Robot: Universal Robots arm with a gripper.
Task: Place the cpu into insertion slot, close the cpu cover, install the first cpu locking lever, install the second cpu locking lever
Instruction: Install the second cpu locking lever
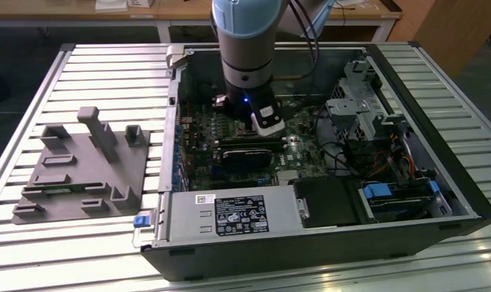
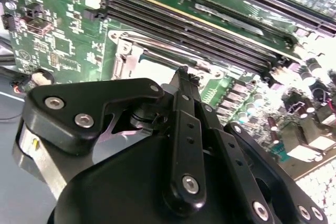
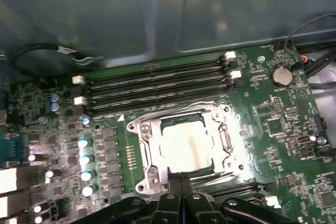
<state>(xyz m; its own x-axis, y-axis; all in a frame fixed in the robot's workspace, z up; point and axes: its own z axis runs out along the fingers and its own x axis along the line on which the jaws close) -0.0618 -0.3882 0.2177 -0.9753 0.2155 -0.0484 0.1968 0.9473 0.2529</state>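
While gripper (image 3: 181, 182) hangs at socket edge, fingers together, cpu (image 3: 190, 148) sits in insertion slot (image 3: 148, 145); cover/lever status: can't tell.

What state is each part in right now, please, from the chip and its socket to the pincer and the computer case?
chip: lying flat in the socket.
socket: filled, metal rim exposed.
cover frame: down around the chip, as far as the first wrist view shows.
pincer: shut, tips together at the socket's edge, holding nothing.
computer case: lying on its side, side panel off, board exposed.
memory slots: at least one filled.
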